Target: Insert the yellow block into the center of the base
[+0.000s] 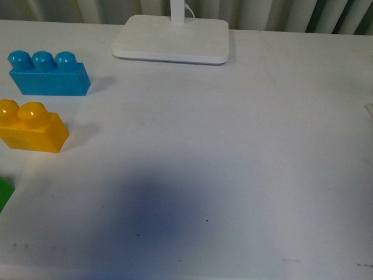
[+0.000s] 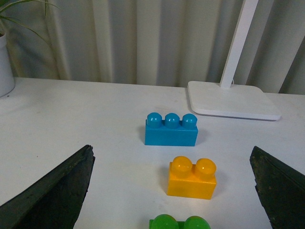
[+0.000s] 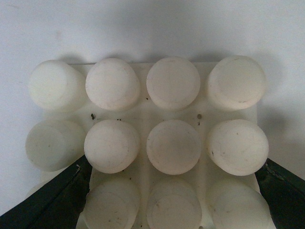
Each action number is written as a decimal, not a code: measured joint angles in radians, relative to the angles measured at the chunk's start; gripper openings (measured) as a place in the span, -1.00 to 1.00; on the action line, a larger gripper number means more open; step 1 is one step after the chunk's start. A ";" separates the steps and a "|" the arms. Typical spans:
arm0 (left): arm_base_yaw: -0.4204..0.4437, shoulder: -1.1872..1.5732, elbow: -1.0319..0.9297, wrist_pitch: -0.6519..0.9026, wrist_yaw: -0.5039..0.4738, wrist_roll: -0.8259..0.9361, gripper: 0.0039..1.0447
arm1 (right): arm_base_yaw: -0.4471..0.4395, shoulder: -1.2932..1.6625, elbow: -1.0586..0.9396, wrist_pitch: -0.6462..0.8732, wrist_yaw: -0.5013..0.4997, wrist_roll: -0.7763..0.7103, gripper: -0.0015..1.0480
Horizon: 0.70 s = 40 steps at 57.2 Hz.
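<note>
Yellow block [image 2: 191, 179] beyond wide-spread left jaws

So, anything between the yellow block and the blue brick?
Nothing: only bare white table separates the yellow block from the blue brick, clear in the front and left wrist views.

In your front view, the yellow block [image 1: 32, 128] is clipped at nine o'clock and a green brick [image 1: 4, 195] is mostly cut off at eight. The base [image 3: 143, 110] overruns the right wrist view's edge.
</note>
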 joint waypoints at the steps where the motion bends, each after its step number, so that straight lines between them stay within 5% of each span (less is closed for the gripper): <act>1: 0.000 0.000 0.000 0.000 0.000 0.000 0.88 | 0.017 -0.005 -0.006 0.005 0.010 0.024 0.84; 13: 0.000 0.000 0.000 0.000 0.000 0.000 0.88 | 0.224 -0.050 -0.047 0.026 0.122 0.301 0.84; 40: 0.000 0.000 0.000 0.000 0.000 0.000 0.88 | 0.585 0.006 0.005 0.051 0.295 0.582 0.84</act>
